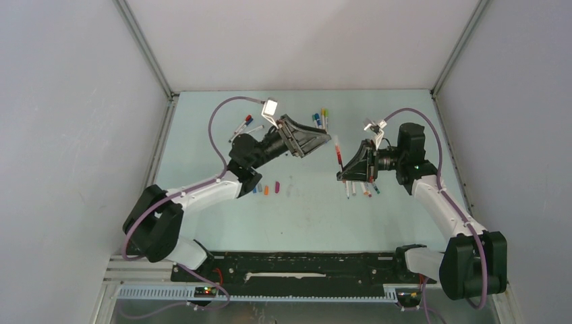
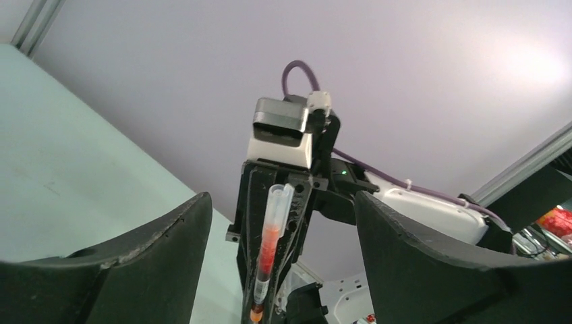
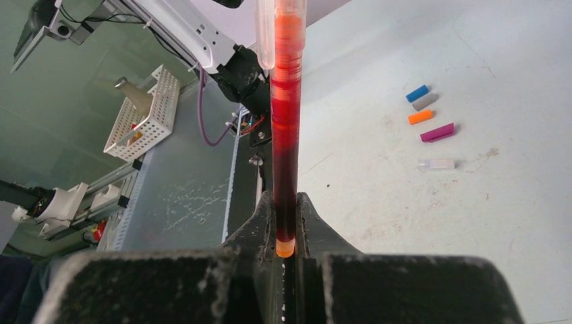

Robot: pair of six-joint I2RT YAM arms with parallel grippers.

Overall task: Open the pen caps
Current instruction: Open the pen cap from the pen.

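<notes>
My right gripper (image 3: 285,202) is shut on a red pen (image 3: 285,128) near its orange end and holds it up off the table. A clear cap (image 2: 280,202) sits on the pen's far tip. My left gripper (image 2: 282,199) stands wide open just short of that capped tip, with nothing between its fingers. From above, the left gripper (image 1: 317,145) faces the red pen (image 1: 336,154) and the right gripper (image 1: 345,174). Loose pen caps lie on the table: blue (image 3: 417,93), grey (image 3: 425,102), orange (image 3: 420,117), purple (image 3: 437,132) and a clear one (image 3: 437,164).
Capped pens lie at the back left (image 1: 243,125) and back middle (image 1: 320,120) of the table. Several more pens (image 1: 359,190) lie under my right gripper. The loose caps (image 1: 266,190) sit in a row beside the left arm. Side walls enclose the table.
</notes>
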